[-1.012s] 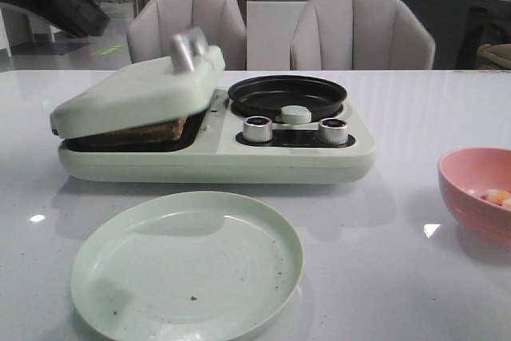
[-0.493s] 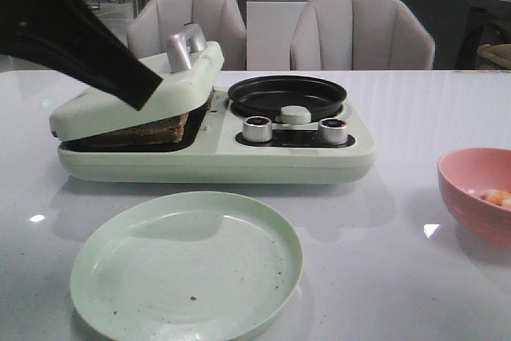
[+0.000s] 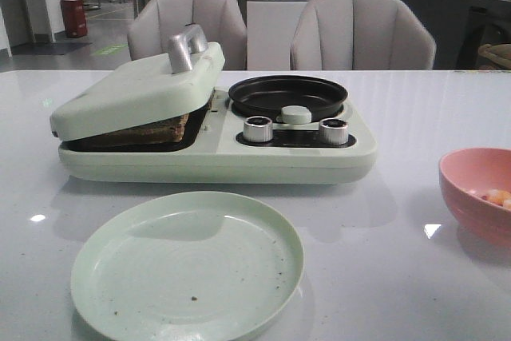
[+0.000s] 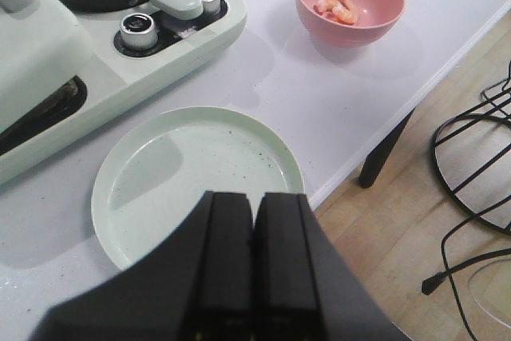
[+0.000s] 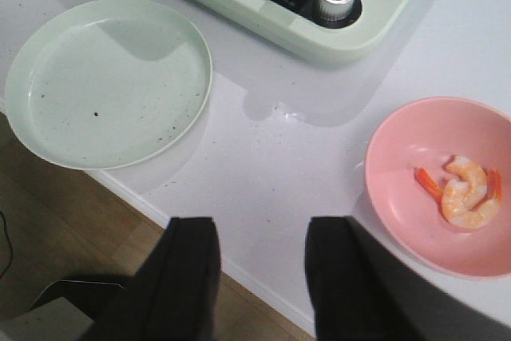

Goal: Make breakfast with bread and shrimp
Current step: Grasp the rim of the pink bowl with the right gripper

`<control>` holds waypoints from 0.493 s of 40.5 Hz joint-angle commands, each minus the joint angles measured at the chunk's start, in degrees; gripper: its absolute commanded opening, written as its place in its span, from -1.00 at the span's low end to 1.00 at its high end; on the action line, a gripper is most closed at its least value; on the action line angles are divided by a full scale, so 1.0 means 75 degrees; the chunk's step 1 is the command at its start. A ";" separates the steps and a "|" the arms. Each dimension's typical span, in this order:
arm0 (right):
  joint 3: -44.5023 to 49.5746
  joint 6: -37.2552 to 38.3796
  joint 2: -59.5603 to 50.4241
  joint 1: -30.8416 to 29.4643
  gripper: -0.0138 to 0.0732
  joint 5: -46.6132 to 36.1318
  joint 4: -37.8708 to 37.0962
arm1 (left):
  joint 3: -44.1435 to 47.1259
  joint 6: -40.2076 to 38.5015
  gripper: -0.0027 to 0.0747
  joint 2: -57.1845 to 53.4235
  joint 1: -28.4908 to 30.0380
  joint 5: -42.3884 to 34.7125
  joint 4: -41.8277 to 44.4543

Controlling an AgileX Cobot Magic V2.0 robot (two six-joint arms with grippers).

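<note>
The bread (image 3: pixel 142 131) lies inside the pale green sandwich maker (image 3: pixel 215 153), under its lid (image 3: pixel 136 89), which rests slanted and partly shut on it; only a brown edge shows. The shrimp (image 5: pixel 467 191) lie in a pink bowl (image 5: pixel 399 189) at the table's right; they also show in the left wrist view (image 4: pixel 337 8) and the front view (image 3: pixel 497 196). My left gripper (image 4: pixel 254 201) is shut and empty, above the front edge of the empty pale green plate (image 4: pixel 192 173). My right gripper (image 5: pixel 259 229) is open and empty over the table's front edge. Neither gripper shows in the front view.
The maker's right half holds a round black pan (image 3: pixel 287 95) and two silver knobs (image 3: pixel 259 128). The plate (image 3: pixel 188 265) sits in front of the maker. Two grey chairs (image 3: pixel 363 33) stand behind the table. The table edge (image 5: pixel 160 205) is well below both grippers.
The left arm, which hung over the maker's lid half a second ago, has left the front view. The lid, the bread, the plate and the bowl have not moved.
</note>
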 commanded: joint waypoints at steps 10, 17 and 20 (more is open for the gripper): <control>-0.1158 0.0338 0.1880 -0.2301 0.21 0.0579 -0.0655 | -0.0203 -0.0120 -0.67 -0.0098 0.0009 -0.0389 -0.0089; -0.1766 0.0216 0.2906 -0.4016 0.41 0.0663 -0.0443 | -0.0203 -0.0120 -0.67 -0.0098 0.0009 -0.0300 -0.0089; -0.1948 0.0062 0.3329 -0.4473 0.49 0.0656 -0.0149 | -0.0203 -0.0120 -0.67 -0.0098 0.0009 -0.0300 -0.0089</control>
